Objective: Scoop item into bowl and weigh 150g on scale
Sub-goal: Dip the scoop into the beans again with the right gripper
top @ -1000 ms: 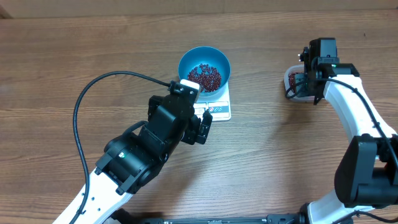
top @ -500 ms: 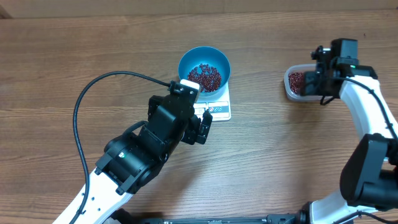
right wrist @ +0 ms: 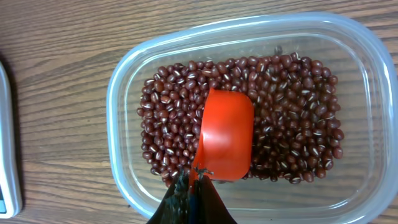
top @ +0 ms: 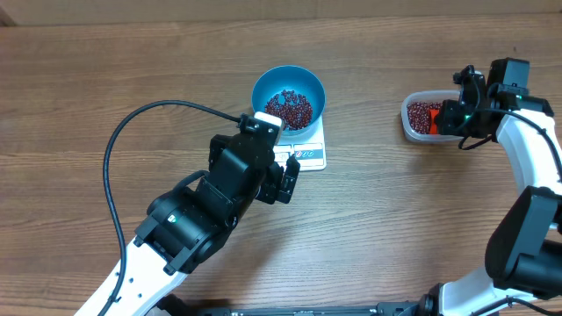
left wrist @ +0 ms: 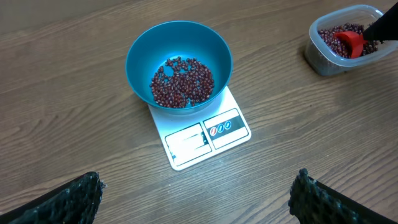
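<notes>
The blue bowl (top: 289, 95) stands on the white scale (top: 309, 156) and holds a layer of maroon beans (left wrist: 182, 82). My left gripper (top: 288, 183) hovers open just in front of the scale, its two fingertips far apart at the bottom of the left wrist view, nothing between them. My right gripper (right wrist: 196, 177) is shut on the handle of a red scoop (right wrist: 227, 134). The scoop lies mouth-down on the beans (right wrist: 292, 99) inside the clear plastic tub (right wrist: 118, 124). In the overhead view the right gripper (top: 452, 117) sits at the tub's right side.
The clear tub (top: 413, 118) stands on the wooden table to the right of the scale. A black cable (top: 123, 132) loops over the table on the left. The scale's display and buttons (left wrist: 217, 129) face my left arm.
The right arm has drawn back to the right, uncovering the tub, with the scoop still in the tub. The left arm and the bowl have not moved.
</notes>
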Available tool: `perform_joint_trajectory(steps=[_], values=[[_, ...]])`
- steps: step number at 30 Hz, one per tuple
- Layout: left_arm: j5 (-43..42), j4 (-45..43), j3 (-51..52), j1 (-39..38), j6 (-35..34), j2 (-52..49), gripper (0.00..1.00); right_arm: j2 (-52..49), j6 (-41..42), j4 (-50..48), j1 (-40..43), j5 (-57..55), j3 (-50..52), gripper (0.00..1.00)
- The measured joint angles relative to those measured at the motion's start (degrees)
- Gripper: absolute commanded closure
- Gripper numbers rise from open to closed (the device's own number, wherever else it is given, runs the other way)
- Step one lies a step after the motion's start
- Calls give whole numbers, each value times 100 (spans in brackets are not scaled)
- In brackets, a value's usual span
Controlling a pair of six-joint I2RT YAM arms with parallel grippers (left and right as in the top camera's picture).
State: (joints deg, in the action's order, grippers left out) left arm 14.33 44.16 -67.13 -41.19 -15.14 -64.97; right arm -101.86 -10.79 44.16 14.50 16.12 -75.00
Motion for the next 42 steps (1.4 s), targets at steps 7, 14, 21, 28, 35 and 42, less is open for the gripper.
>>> perform_joint_trajectory(steps=[7,14,21,28,35,42], values=[[2,0,0,0,0,0,1,-76,4,-22,9,186,0,96],[2,0,0,0,0,0,0,-221,2,-70,48,529,-76,96],[2,0,0,0,0,0,1,-295,4,-109,286,894,-85,96],[0,0,0,0,0,0,1,-343,101,-101,446,1110,-85,96],[2,0,0,0,0,0,1,-352,219,-90,505,1158,-85,96],[2,0,0,0,0,0,1,-374,407,9,739,1237,-85,96]])
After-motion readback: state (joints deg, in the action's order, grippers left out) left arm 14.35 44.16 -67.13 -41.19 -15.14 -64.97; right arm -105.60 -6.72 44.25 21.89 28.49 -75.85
